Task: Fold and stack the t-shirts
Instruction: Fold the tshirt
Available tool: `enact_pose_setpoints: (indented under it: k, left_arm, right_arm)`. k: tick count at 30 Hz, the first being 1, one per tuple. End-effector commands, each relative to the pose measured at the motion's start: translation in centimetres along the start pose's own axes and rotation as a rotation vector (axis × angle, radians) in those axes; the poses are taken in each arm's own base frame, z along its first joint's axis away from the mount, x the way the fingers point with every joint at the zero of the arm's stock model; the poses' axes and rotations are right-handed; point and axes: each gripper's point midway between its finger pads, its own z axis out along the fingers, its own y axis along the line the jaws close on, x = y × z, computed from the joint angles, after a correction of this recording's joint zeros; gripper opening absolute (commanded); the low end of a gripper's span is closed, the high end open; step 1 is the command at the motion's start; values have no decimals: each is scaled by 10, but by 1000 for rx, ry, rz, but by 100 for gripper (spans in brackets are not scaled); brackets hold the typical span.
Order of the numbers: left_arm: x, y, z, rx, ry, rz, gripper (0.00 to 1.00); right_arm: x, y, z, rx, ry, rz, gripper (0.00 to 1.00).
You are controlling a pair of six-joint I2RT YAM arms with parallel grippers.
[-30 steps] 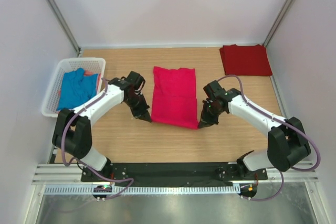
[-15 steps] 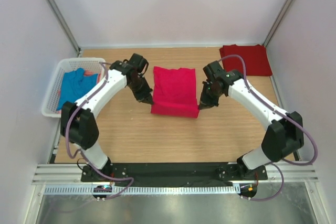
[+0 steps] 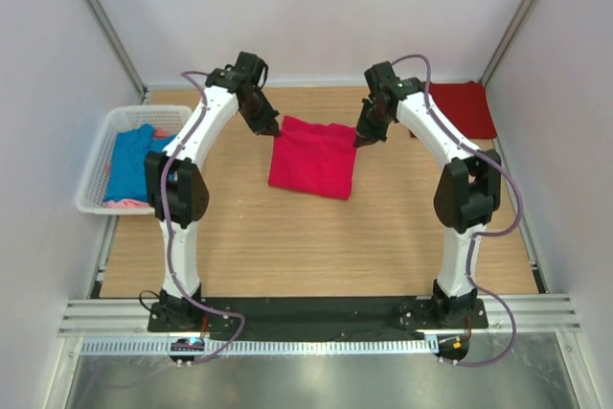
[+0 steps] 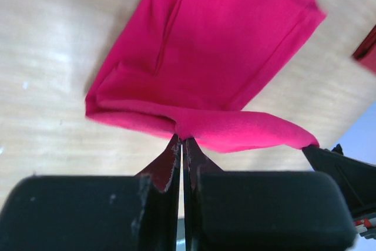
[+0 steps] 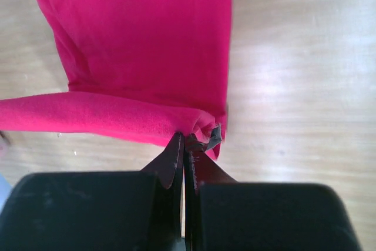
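While both arms reach across the table (image 3: 239, 246), the left gripper (image 3: 272, 130) and right gripper (image 3: 360, 141) each pinch a far corner of the bright shirt (image 3: 311, 162), which lies doubled mid-table. A dark red shirt (image 3: 464, 108) lies far right; a blue shirt (image 3: 129, 165) sits in the basket (image 3: 94, 170).

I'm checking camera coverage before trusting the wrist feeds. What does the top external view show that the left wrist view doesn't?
Only the top external view shows the white basket holding the blue t-shirt. Only the left wrist view shows, close up, the left end effector shut on a pinched edge of cloth. Both show the pinkish-red t-shirt on the wooden table.
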Motion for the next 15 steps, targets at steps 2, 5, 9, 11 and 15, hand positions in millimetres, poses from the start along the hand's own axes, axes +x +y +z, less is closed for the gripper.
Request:
enact_pose_setpoints:
  k: [2,5,9,11,15]
  left_arm:
    - [-53,-27,10,108,-169,-1,0]
    - [-68,-49,22,212,-198,-15,0]
    - [-90,-76,43,338,-209,-13,0]
    - [-96,-81,49,360,-212,-22,0]
    - [-118,-79,66,388,-226,-75,0]
  right_arm:
    - [-45,15,-2,-56,-95,-15,1]
    - [-66,15,6,-77,-115,22,1]
    - [-88,7,17,-86,-145,73,1]
    - [-97,9,24,-116,-163,83,1]
    - [-114,8,37,-152,-186,103,1]
